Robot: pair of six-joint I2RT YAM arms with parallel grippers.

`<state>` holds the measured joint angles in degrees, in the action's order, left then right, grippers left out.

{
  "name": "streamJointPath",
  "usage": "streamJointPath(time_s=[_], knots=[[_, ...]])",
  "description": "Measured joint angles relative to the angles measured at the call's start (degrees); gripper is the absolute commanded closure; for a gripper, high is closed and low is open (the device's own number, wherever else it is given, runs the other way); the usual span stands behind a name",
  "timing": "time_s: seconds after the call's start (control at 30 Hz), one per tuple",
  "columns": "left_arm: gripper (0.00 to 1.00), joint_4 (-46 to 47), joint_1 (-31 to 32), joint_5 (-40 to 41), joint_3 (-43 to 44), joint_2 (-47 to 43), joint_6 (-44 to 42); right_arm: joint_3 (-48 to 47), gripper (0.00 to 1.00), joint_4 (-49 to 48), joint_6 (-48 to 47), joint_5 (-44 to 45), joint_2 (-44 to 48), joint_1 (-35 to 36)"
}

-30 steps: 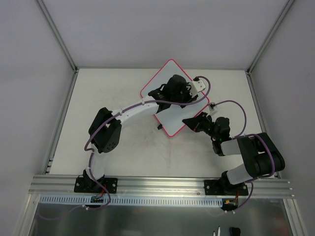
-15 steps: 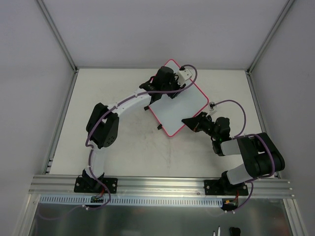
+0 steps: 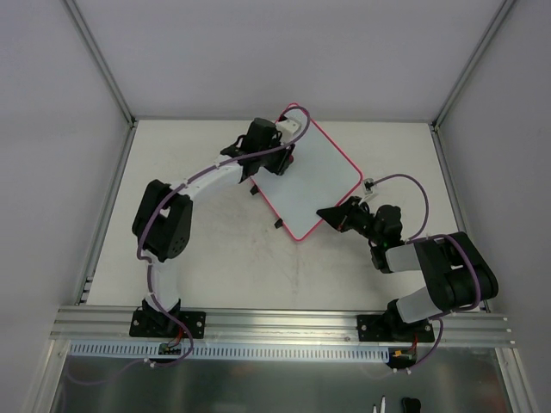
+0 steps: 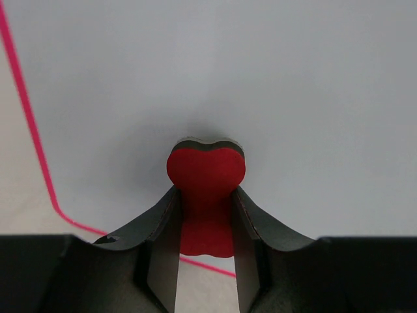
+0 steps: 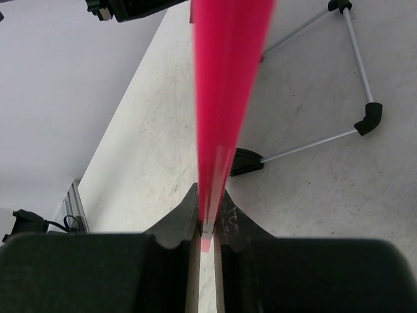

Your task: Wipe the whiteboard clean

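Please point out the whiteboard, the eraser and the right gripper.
whiteboard point(image 3: 323, 176), top view, bare white face.
eraser point(image 4: 206, 171), left wrist view, red upper lobe.
right gripper point(image 5: 207, 216), right wrist view, midway between fingertips.

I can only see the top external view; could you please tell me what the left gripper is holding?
Observer: The left gripper is shut on a small red bow-shaped eraser block, its end against the large white square whiteboard.
Operator: Thanks. Is the right gripper gripping the board?
Observer: Yes, the right gripper is shut on the board's thin pink-red rim.
Operator: Any scribbles near the eraser?
Observer: None show on the white surface around it.
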<state>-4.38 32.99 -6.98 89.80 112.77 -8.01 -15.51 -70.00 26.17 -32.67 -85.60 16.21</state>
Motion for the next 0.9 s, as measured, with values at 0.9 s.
streamJointPath(time_s=[0.9], knots=[[0.73, -9.62, -21.51, 11.54, -38.75, -28.02, 23.93, -1.31, 1.0, -0.57, -0.96, -2.12, -2.21, 0.59]])
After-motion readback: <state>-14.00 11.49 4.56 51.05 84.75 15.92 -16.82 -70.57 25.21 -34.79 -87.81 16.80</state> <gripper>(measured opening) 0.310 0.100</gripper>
